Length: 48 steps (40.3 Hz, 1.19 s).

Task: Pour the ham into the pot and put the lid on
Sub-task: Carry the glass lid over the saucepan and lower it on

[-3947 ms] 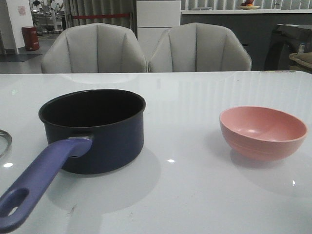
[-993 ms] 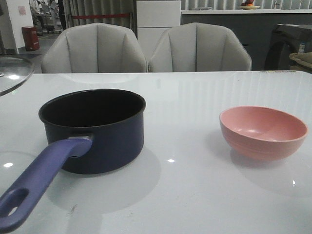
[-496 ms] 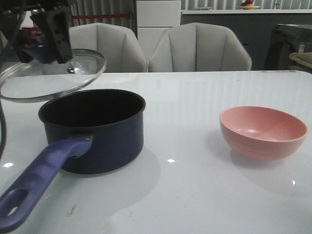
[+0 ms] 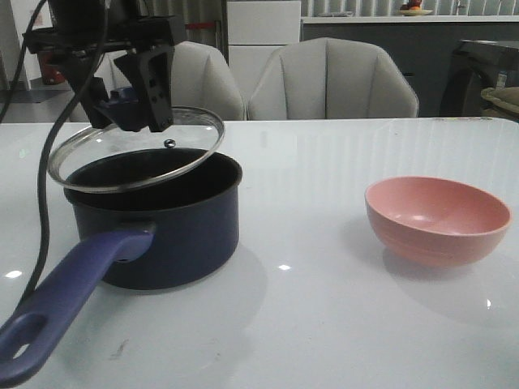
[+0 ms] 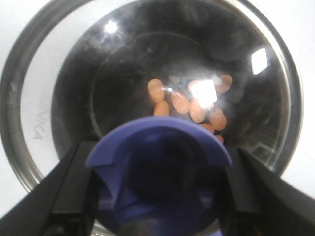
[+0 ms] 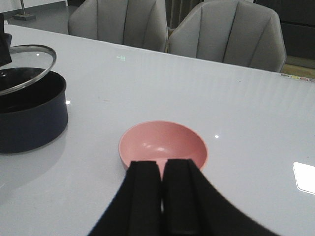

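Here, on the left, the left gripper [image 4: 130, 104] is clamped on the blue knob [image 5: 158, 172] of the lid [image 4: 135, 151], holding it tilted just above the pot [image 4: 154, 215], its near-left edge low over the rim and the far side raised. Through the glass, the ham [image 5: 189, 105] lies in a small cluster on the pot's dark bottom. The pot's handle [image 4: 63, 300] points toward the near-left table [image 4: 324, 324] edge. Well to the right sits the pink bowl [image 4: 438, 219]. On the near side of it, the right gripper [image 6: 161, 196] hangs with its fingers pressed together, holding nothing.
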Tool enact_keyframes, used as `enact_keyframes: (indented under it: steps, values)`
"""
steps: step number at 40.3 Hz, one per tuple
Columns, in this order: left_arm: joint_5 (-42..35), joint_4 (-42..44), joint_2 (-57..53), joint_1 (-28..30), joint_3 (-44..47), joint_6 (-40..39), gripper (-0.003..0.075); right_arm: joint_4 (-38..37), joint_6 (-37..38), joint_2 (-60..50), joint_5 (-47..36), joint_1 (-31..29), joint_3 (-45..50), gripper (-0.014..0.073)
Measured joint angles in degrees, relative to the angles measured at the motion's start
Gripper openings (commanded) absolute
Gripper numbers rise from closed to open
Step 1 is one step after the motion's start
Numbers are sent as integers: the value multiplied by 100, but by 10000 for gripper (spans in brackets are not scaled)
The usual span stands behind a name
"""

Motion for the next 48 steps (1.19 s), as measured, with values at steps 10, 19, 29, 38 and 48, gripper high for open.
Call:
enact_keyframes:
  steps: [10, 19, 29, 38, 48]
  values:
    - [-9, -23, 76, -83, 0, 0, 206, 0, 0, 0, 0, 0, 0, 161]
    - [-9, -44, 76, -99, 0, 0, 206, 0, 0, 0, 0, 0, 0, 161]
    - [-9, -44, 125, -99, 0, 10, 210, 0, 0, 0, 0, 0, 0, 161]
    - [-53, -57, 180, -99, -12, 10, 330, 0, 0, 0, 0, 0, 0, 161]
    - [-53, -111, 180, -99, -20, 10, 538, 0, 0, 0, 0, 0, 0, 161]
